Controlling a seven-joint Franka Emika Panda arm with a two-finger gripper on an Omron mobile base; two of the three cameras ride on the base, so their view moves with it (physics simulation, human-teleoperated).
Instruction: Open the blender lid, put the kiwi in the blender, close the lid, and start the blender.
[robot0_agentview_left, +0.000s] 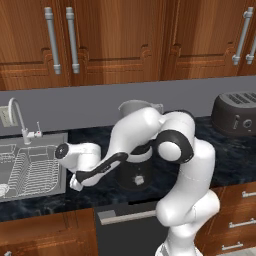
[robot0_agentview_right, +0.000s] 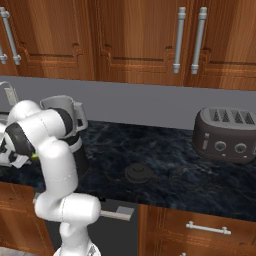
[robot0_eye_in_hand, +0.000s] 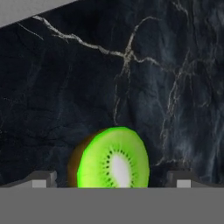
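Kiwi (robot0_eye_in_hand: 113, 159) sits cut-face-up on the dark marble counter (robot0_eye_in_hand: 131, 78), right between the gripper (robot0_eye_in_hand: 111, 179) fingertips, which are spread wide, not touching it. Blender (robot0_agentview_right: 72, 130) stands just right, lid (robot0_agentview_right: 138, 173) off on the counter.

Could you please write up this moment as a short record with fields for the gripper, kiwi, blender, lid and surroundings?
gripper: open, its fingertips either side of the kiwi, nothing held yet
kiwi: cut face showing, lying on the dark marble counter
blender: jar open at the top, standing behind the arm
blender lid: off the jar, resting on the counter to the blender's right
toaster: at the counter's right end
sink: left of the blender, with a wire rack in it
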